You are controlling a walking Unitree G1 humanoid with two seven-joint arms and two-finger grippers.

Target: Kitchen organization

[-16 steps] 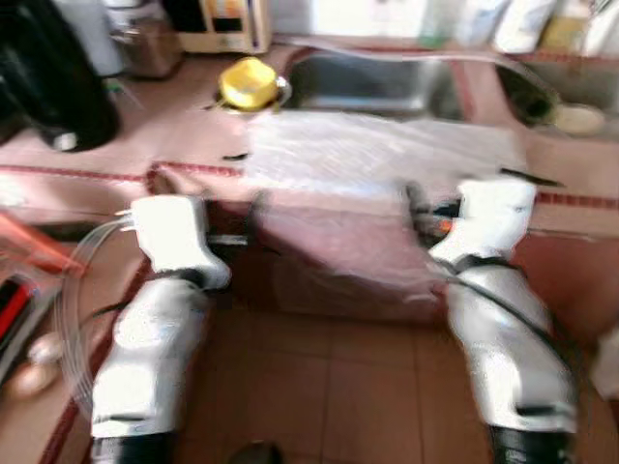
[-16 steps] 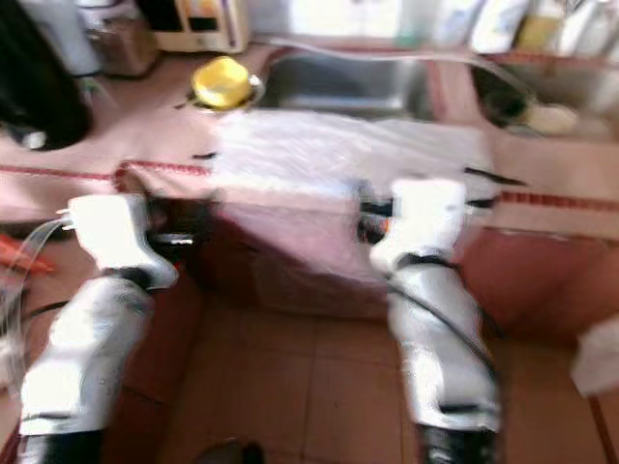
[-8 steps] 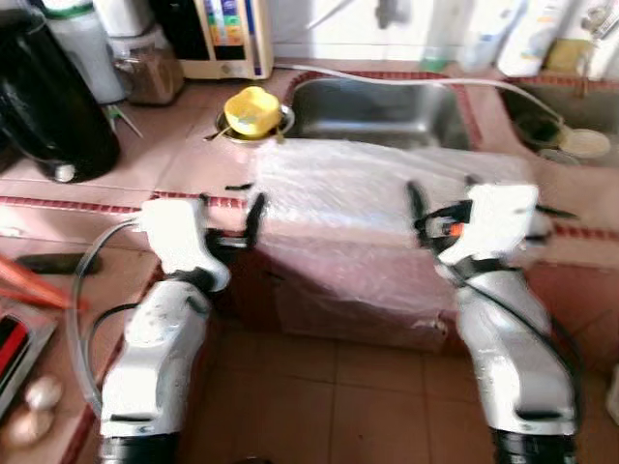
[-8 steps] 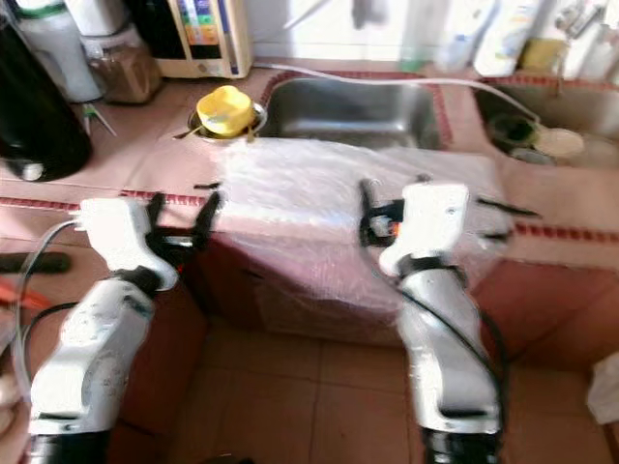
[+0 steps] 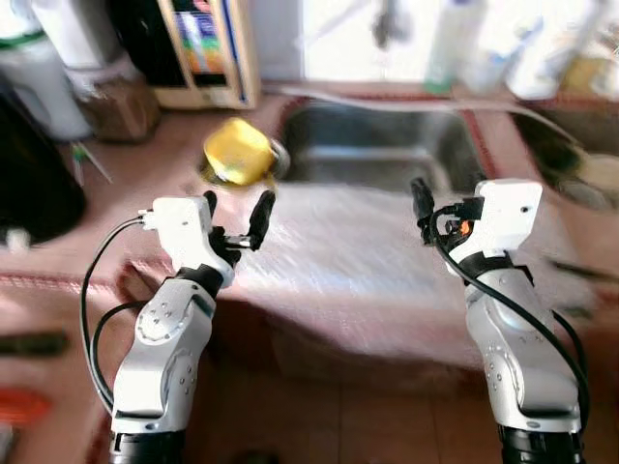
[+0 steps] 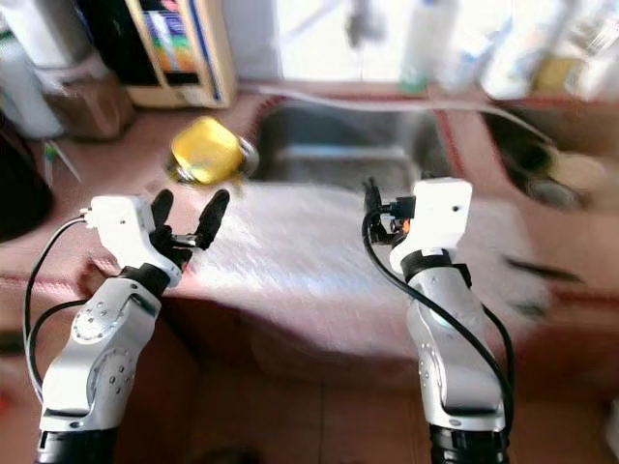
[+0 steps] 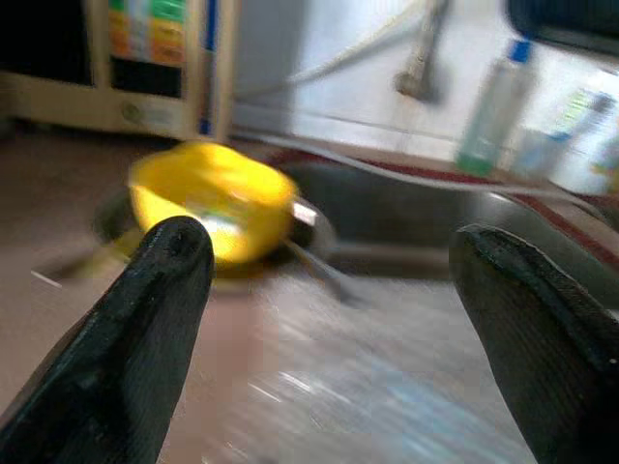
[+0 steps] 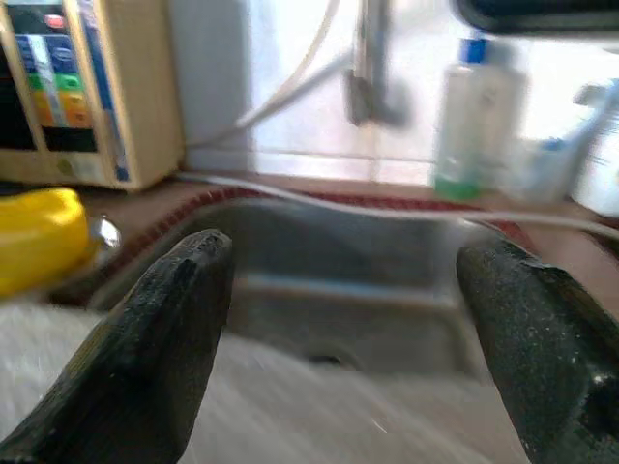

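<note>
Left claw (image 5: pixel 235 212): held open above the table's front edge, nothing gripped.
Right claw (image 8: pixel 353 319): held open, aimed at the sink (image 5: pixel 382 153).
Plastic sheet (image 5: pixel 338 256): spread on the table (image 5: pixel 126 184) before the sink.
Handling: judged light, limp, slippery; best pinched at an edge.
Yellow bowl (image 5: pixel 237 153): set beside the sink.

Bowl (image 5: pixel 238 152) left of sink (image 5: pixel 387 145)
</note>
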